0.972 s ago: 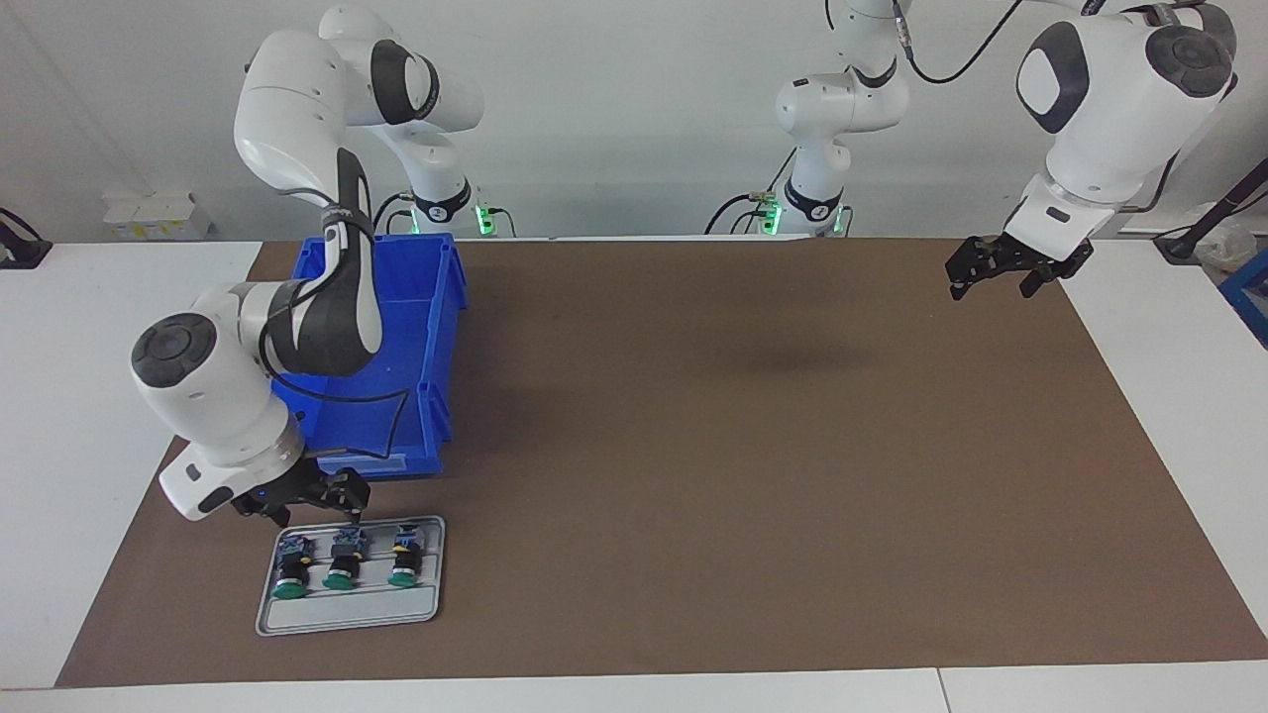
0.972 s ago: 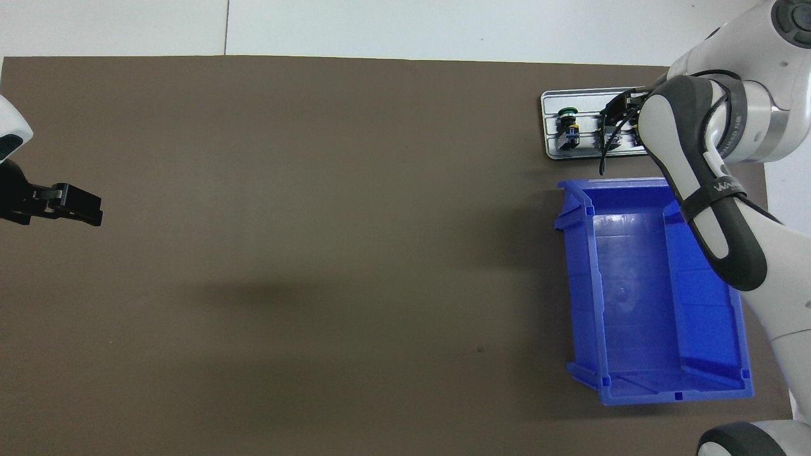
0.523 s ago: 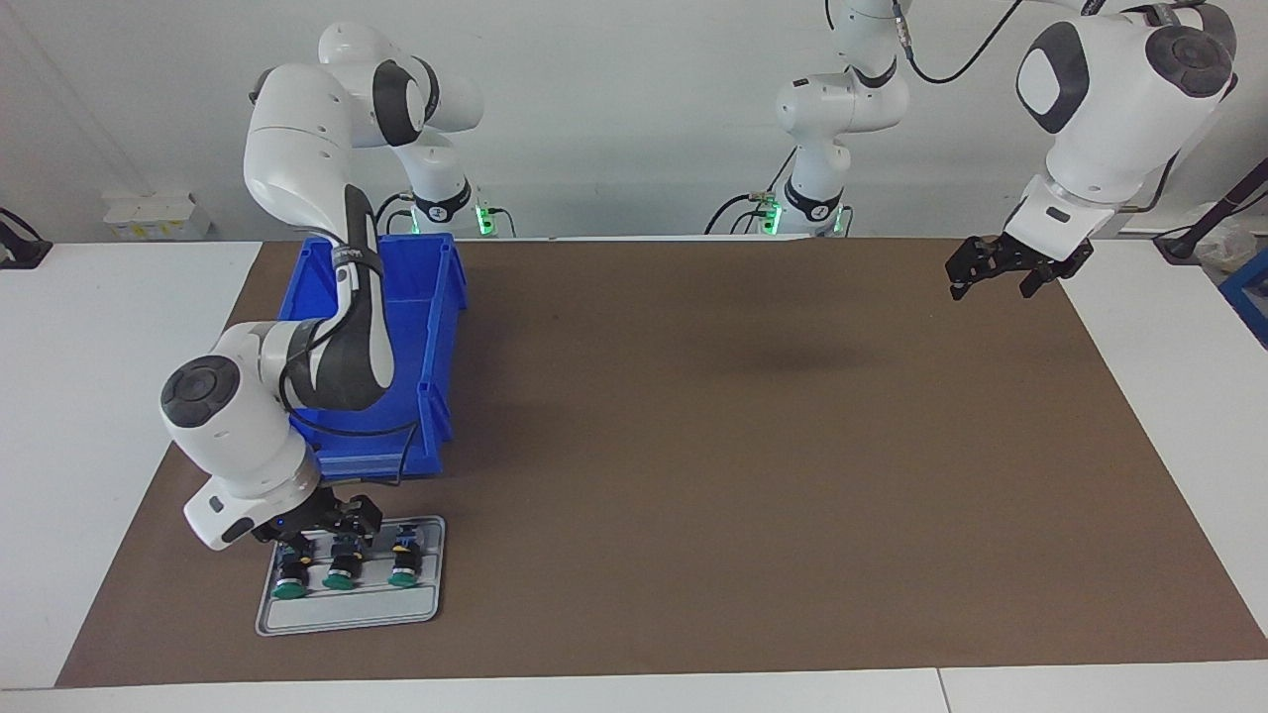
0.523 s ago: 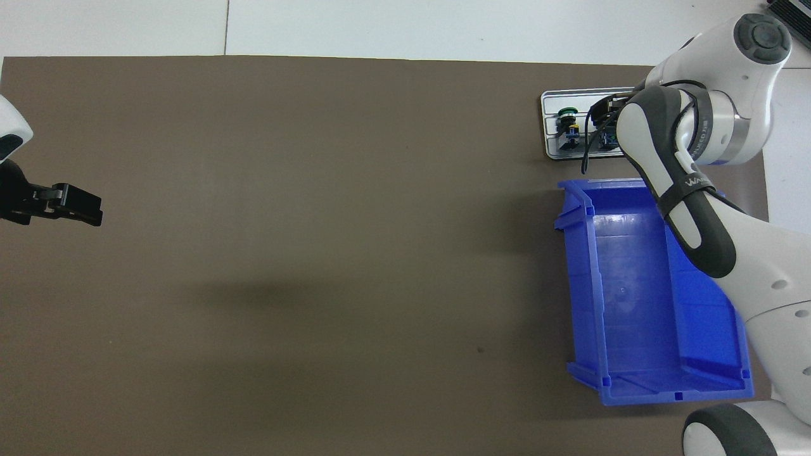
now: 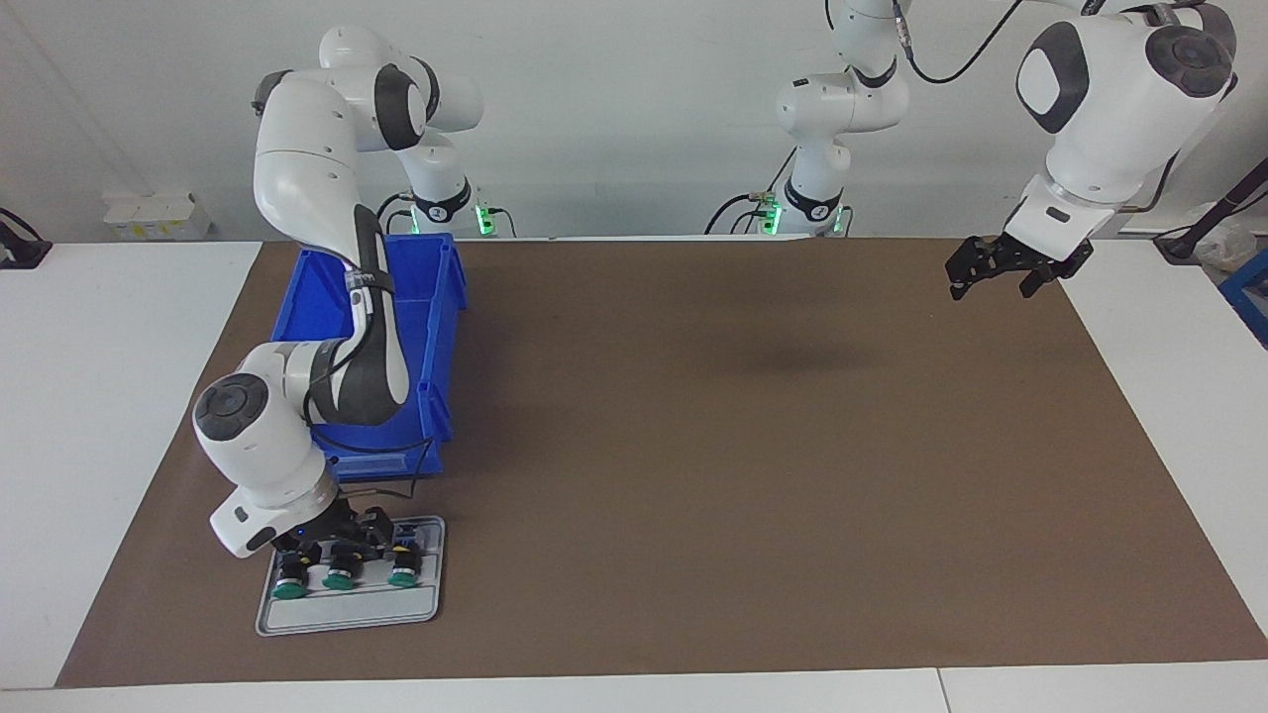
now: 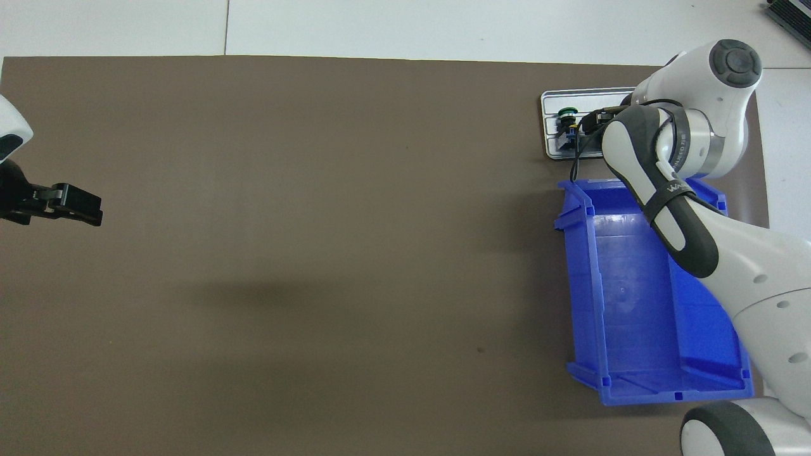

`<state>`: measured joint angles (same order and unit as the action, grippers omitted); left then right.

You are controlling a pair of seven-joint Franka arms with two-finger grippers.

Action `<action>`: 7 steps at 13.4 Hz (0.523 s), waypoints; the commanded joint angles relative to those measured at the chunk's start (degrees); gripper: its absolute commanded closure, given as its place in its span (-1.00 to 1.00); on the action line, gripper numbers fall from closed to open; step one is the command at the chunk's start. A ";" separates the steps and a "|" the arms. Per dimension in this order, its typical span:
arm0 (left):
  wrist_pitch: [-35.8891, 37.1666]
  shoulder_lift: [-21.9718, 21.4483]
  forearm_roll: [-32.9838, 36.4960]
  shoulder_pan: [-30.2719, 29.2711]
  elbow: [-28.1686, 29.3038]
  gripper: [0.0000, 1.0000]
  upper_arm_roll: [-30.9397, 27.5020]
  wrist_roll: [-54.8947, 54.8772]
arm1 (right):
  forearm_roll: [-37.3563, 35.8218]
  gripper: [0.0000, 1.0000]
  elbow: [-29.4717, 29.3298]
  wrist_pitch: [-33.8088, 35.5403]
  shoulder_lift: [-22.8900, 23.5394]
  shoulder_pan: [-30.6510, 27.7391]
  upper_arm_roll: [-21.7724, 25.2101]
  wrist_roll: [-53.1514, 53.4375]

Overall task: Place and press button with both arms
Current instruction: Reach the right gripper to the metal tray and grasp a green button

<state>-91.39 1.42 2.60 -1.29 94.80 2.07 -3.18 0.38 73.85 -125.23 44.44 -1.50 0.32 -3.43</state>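
Note:
Three green-capped buttons lie side by side on a grey tray [image 5: 347,614] near the table's edge farthest from the robots, at the right arm's end. My right gripper [image 5: 342,540] is low over the tray, open, with its fingers down around the blue-grey end of the middle button [image 5: 339,580]. The other two buttons [image 5: 289,588] [image 5: 402,576] lie on either side. In the overhead view the right arm covers most of the tray [image 6: 583,95]; one button [image 6: 566,120] shows. My left gripper [image 5: 994,280] hangs open and empty over the mat's corner and waits.
A blue bin [image 5: 436,297] stands beside the tray, nearer to the robots, and it also shows in the overhead view [image 6: 633,316]. The right arm's forearm passes over it. A brown mat [image 5: 743,446] covers the table.
My right gripper has come down from just above the tray's near edge onto the buttons and shifted toward the middle one. The left arm has not moved.

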 commanded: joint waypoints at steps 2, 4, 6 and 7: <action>-1.33 -1.95 0.91 -0.38 2.32 -1.00 0.30 0.55 | -0.12 0.01 2.70 -0.63 -1.46 -1.05 -0.49 -0.70; -1.33 -1.95 0.91 -0.38 2.32 -1.00 0.30 0.55 | 0.84 0.66 2.44 -0.63 -1.63 -1.23 -0.49 -0.70; -1.33 -1.95 0.91 -0.38 2.32 -1.00 0.30 0.55 | 0.94 1.00 2.35 -0.90 -3.03 -1.23 -0.49 0.95; -1.33 -1.95 0.91 -0.38 2.32 -1.00 0.30 0.55 | 0.76 1.00 2.44 -0.55 -4.43 -1.05 -0.40 3.49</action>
<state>-91.39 1.42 2.60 -1.29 94.80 2.07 -3.18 0.59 74.52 -125.40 43.32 -2.14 0.38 -2.47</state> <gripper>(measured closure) 0.000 0.595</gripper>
